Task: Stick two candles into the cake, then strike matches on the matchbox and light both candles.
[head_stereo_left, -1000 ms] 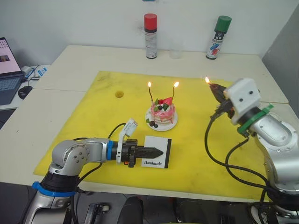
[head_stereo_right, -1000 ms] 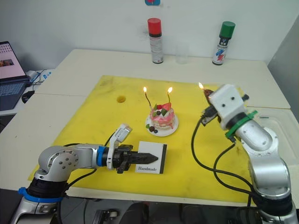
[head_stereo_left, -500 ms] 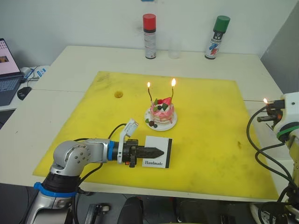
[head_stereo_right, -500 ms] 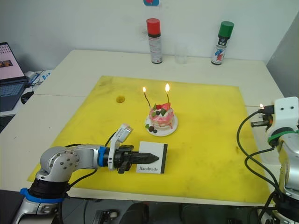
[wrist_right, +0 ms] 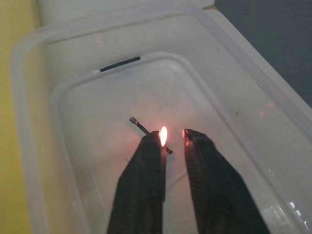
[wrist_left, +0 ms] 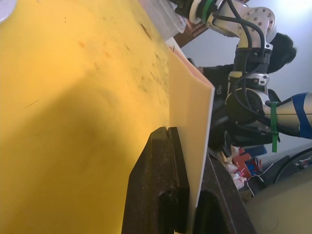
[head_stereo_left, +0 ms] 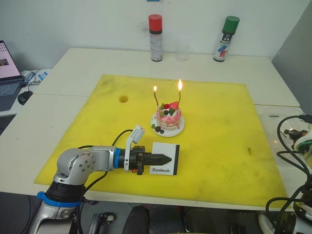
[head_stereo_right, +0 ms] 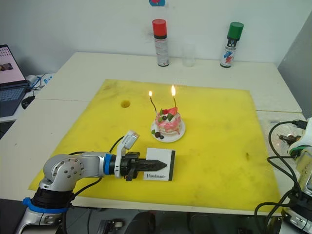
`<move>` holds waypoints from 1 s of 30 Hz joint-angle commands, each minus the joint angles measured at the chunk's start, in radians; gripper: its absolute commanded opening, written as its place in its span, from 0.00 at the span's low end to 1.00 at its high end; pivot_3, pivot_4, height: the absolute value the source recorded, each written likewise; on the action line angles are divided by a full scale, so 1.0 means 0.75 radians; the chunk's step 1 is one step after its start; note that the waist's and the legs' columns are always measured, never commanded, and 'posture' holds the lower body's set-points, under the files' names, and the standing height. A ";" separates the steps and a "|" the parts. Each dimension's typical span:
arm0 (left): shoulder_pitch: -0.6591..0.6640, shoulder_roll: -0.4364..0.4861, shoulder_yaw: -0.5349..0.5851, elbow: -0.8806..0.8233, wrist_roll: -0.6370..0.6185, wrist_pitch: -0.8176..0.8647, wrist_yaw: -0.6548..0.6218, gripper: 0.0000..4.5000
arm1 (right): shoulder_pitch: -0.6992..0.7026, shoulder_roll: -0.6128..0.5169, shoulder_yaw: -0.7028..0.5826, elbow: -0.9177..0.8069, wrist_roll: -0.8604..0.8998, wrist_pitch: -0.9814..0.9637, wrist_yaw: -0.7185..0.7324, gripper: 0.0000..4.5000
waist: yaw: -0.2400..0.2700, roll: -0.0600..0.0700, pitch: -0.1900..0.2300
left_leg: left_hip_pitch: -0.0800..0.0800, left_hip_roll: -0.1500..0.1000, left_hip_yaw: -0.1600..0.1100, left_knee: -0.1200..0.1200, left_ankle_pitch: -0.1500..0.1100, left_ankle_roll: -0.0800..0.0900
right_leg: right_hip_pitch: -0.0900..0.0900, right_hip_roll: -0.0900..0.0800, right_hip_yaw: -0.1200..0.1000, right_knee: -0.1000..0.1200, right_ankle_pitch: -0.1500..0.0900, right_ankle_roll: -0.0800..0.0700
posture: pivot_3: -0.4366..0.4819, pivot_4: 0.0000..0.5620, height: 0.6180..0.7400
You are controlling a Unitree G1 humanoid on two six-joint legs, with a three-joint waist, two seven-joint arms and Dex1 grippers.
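Note:
The cake (head_stereo_left: 168, 119) sits on its white plate mid-mat with both candles (head_stereo_left: 156, 98) (head_stereo_left: 179, 95) upright in it, each burning. Near the mat's front edge the matchbox (head_stereo_left: 165, 159) stands on edge, my left gripper (head_stereo_left: 163, 158) shut on it; the left wrist view shows the fingers (wrist_left: 161, 185) clamping the box (wrist_left: 192, 136). Off the mat at the far right, my right gripper (wrist_right: 173, 135) hangs open over a clear tub (wrist_right: 63, 122). A small flame (wrist_right: 163, 136) burns between its fingertips, above a dark, unlit match (wrist_right: 140, 126) that slants over the tub floor.
A red-capped can (head_stereo_left: 156, 31), a clear glass (head_stereo_left: 182, 50) and a green-capped can (head_stereo_left: 226, 33) line the table's back. A laptop (head_stereo_left: 7, 73) and mouse (head_stereo_left: 23, 96) are at far left. The yellow mat (head_stereo_left: 214, 146) has a small round mark (head_stereo_left: 124, 98).
My right gripper carried the burning match from beside the cake out to the right and down over the clear tub, and its fingers now stand apart. The left gripper and matchbox stayed put.

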 commanded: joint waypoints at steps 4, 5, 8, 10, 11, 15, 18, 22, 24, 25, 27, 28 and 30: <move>0.007 0.011 0.046 -0.022 -0.021 -0.003 -0.005 0.00 | -0.045 0.021 -0.085 -0.177 0.057 -0.018 -0.057 0.68 | -0.003 0.002 0.000 | 0.000 0.000 0.000 0.000 0.000 0.000 | 0.000 0.000 0.000 0.000 0.000 0.000 | 0.48 0.27 0.87; 0.007 0.013 0.048 -0.021 -0.021 -0.002 -0.006 0.00 | -0.044 0.021 -0.082 -0.205 0.062 -0.031 -0.056 0.75 | -0.004 0.002 0.000 | 0.000 0.000 0.000 0.000 0.000 0.000 | 0.000 0.000 0.000 0.000 0.000 0.000 | 0.48 0.27 0.87; 0.007 0.018 0.058 -0.016 -0.025 0.015 0.006 0.00 | -0.030 -0.011 -0.034 -0.330 0.115 -0.095 0.014 0.99 | -0.007 0.002 0.000 | 0.000 0.000 0.000 0.000 0.000 0.000 | 0.000 0.000 0.000 0.000 0.000 0.000 | 0.48 0.27 0.87; 0.004 0.027 0.070 -0.014 -0.052 0.055 0.011 0.00 | 0.008 -0.066 0.022 -0.414 0.165 -0.144 0.113 0.99 | -0.009 0.002 0.000 | 0.000 0.000 0.000 -0.001 0.000 0.000 | 0.000 0.000 0.000 0.000 -0.001 0.001 | 0.48 0.27 0.87; 0.002 0.036 0.072 -0.015 -0.062 0.078 0.009 0.00 | 0.029 -0.100 0.052 -0.448 0.193 -0.167 0.168 0.99 | -0.009 0.002 0.000 | 0.000 0.000 0.000 -0.001 0.000 0.000 | 0.000 0.000 0.000 0.000 -0.001 0.002 | 0.48 0.27 0.87; -0.018 0.049 0.088 0.003 -0.097 0.149 0.031 0.00 | 0.132 -0.263 0.142 -0.509 0.343 -0.253 0.457 0.99 | -0.012 0.003 0.001 | 0.000 0.000 0.000 0.000 0.000 0.000 | 0.000 0.000 0.000 -0.001 -0.004 0.006 | 0.48 0.27 0.87; -0.022 0.039 0.106 0.009 -0.123 0.205 0.073 0.00 | 0.234 -0.394 0.192 -0.585 0.503 -0.276 0.705 0.99 | -0.011 0.003 0.001 | 0.000 0.000 0.000 -0.001 0.000 0.000 | 0.000 0.000 -0.001 -0.001 -0.004 0.006 | 0.48 0.27 0.87; -0.033 -0.014 0.140 0.034 -0.161 0.304 0.174 0.00 | 0.432 -0.615 0.309 -0.751 0.661 -0.342 1.043 0.99 | -0.006 0.003 0.001 | 0.000 0.000 -0.001 -0.001 0.000 0.000 | 0.001 0.000 -0.001 -0.001 -0.004 0.007 | 0.48 0.27 0.87; -0.048 -0.051 0.155 0.056 -0.165 0.354 0.239 0.00 | 0.490 -0.690 0.363 -0.790 0.677 -0.410 1.140 0.99 | -0.004 0.002 0.001 | 0.000 0.000 -0.002 0.000 0.000 0.000 | 0.001 0.000 -0.002 -0.002 -0.004 0.007 | 0.48 0.27 0.87; -0.059 -0.073 0.164 0.075 -0.156 0.381 0.280 0.00 | 0.494 -0.710 0.391 -0.800 0.689 -0.430 1.161 0.99 | -0.003 0.002 0.002 | 0.000 0.000 -0.002 0.001 0.000 0.000 | 0.002 0.000 -0.002 -0.002 -0.004 0.008 | 0.48 0.27 0.87; -0.077 -0.095 0.163 0.085 -0.141 0.410 0.314 0.00 | 0.484 -0.732 0.443 -0.809 0.702 -0.469 1.178 0.99 | -0.003 0.001 0.002 | 0.000 0.000 -0.002 0.002 0.000 0.000 | 0.002 0.000 -0.002 -0.002 -0.003 0.010 | 0.48 0.27 0.87; -0.088 -0.103 0.161 0.092 -0.136 0.425 0.327 0.00 | 0.474 -0.735 0.468 -0.806 0.700 -0.486 1.174 0.99 | -0.004 0.001 0.002 | 0.000 0.000 -0.002 0.002 0.000 0.000 | 0.002 0.000 -0.002 -0.002 -0.002 0.011 | 0.48 0.27 0.87; -0.113 -0.111 0.147 0.096 -0.122 0.441 0.345 0.06 | 0.448 -0.735 0.521 -0.794 0.687 -0.520 1.153 1.00 | -0.004 0.001 0.002 | 0.001 0.000 -0.002 0.002 0.000 0.000 | 0.002 0.000 -0.001 -0.002 -0.001 0.012 | 0.48 0.27 0.87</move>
